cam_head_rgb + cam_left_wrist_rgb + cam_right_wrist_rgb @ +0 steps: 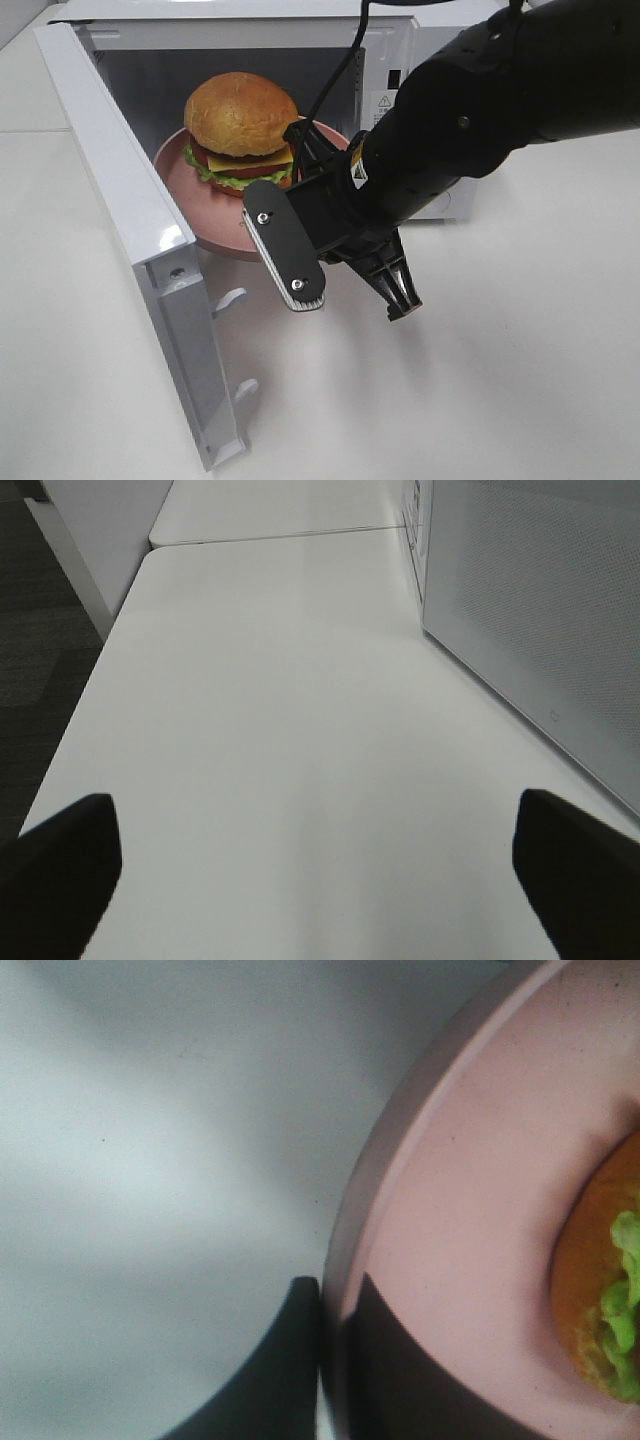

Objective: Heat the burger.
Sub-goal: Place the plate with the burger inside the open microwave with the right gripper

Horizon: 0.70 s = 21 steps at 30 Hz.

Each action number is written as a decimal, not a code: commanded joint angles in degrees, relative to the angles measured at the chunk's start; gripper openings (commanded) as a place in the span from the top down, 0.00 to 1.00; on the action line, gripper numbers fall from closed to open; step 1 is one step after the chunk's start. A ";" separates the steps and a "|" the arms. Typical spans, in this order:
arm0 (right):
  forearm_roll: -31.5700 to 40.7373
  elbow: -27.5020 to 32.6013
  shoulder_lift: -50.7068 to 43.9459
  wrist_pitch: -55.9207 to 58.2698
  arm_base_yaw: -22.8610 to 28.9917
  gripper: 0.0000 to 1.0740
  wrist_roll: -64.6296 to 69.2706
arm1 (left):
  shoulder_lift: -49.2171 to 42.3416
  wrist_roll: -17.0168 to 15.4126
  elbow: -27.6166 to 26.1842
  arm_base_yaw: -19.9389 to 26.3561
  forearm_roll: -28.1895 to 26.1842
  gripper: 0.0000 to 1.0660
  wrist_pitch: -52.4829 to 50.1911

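Observation:
The burger (240, 125), with a brown bun, green lettuce and yellow cheese, sits on a round pink plate (200, 205) in the opening of the white microwave (430, 40). The plate's front part sticks out over the table. My right gripper (308, 150) reaches in from the right and is shut on the plate's rim. In the right wrist view the gripper (335, 1360) has a dark finger on each side of the plate rim (470, 1210), and the burger's edge (600, 1290) shows beside it. My left gripper (320, 880) is open and empty over the bare table.
The microwave door (130, 220) stands open to the left, reaching toward the front of the white table (520, 400). The left wrist view shows the microwave's white side (530, 610) and the table's edge with dark floor beyond (40, 660).

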 commanded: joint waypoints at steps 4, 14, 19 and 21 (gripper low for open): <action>1.03 -1.26 0.06 -2.75 -0.34 1.00 -2.12 | -1.03 -0.29 0.11 0.23 -0.34 0.05 -0.52; 1.26 -8.19 4.24 2.12 -1.49 1.00 -1.60 | -1.03 -0.29 0.11 0.23 -0.34 0.05 -0.52; 0.92 -11.46 6.42 3.27 -2.23 1.00 -1.66 | -1.03 -0.29 0.11 0.23 -0.34 0.05 -0.52; 0.80 -12.43 7.28 3.44 -2.23 1.00 -1.66 | -1.03 -0.29 0.11 0.23 -0.34 0.05 -0.52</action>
